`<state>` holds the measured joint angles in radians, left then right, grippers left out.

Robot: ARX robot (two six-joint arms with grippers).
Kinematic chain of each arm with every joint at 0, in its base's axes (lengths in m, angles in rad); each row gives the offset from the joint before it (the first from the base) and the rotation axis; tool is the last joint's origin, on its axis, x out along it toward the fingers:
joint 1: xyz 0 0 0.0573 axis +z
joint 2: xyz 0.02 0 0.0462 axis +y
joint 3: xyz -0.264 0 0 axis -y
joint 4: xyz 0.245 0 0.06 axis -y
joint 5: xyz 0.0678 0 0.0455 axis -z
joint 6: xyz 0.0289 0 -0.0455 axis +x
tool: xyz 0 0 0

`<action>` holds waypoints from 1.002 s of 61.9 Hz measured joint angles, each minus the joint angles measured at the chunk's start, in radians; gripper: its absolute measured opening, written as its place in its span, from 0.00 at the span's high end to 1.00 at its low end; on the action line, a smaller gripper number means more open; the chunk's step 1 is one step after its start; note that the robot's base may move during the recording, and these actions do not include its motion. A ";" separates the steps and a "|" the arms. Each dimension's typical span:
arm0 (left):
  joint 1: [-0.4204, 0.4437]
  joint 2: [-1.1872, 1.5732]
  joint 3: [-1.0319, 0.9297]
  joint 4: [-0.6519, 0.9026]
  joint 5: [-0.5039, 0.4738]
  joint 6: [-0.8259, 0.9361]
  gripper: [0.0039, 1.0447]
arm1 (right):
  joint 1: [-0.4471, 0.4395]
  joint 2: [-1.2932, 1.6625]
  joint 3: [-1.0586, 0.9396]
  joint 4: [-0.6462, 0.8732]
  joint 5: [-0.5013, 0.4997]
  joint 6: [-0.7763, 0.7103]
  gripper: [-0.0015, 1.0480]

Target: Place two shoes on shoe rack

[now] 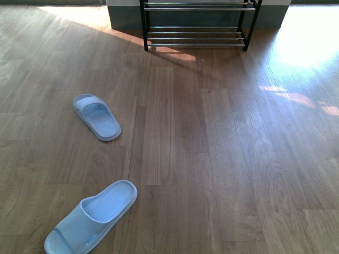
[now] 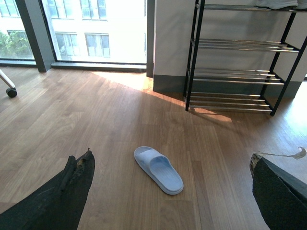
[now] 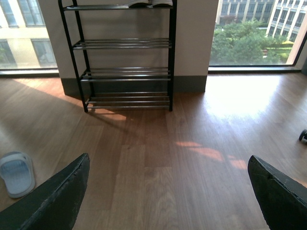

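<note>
The left gripper [image 2: 171, 157] has its jaws spread wide, a dark finger [image 2: 57, 196] at each edge of its wrist view; it holds nothing and touches nothing; the right gripper [image 3: 168, 158] is equally wide apart and empty. Neither arm shows in the front view. Taking the robot as the dial's centre, facing twelve, the shoe rack [image 1: 196, 37] stands far off at about twelve; the far slide [image 1: 97, 117] lies on the floor [image 1: 212, 159] at about eleven; the near slide [image 1: 91, 218] lies close in at about ten, well apart from its mate and from the rack. The front view cuts the rack to its lower bars; both wrist views show four tiers, and the right wrist view shows pale soles [image 3: 149, 3] on the top one. The left wrist view shows one slide ahead of the open jaws; the right wrist view catches part of one at its edge; which slide that is I cannot tell.
</note>
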<state>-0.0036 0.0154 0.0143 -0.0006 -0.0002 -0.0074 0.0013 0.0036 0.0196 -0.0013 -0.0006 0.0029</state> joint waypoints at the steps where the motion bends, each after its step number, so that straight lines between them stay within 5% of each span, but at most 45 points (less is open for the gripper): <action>1: 0.000 0.000 0.000 0.000 0.000 0.000 0.09 | 0.000 0.000 0.000 0.000 0.000 0.000 0.09; 62: 0.000 0.000 0.000 0.000 0.000 0.000 0.09 | 0.000 0.000 0.000 0.000 0.003 0.000 0.09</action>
<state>-0.0036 0.0154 0.0143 -0.0006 0.0002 -0.0074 0.0013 0.0036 0.0196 -0.0013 0.0021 0.0032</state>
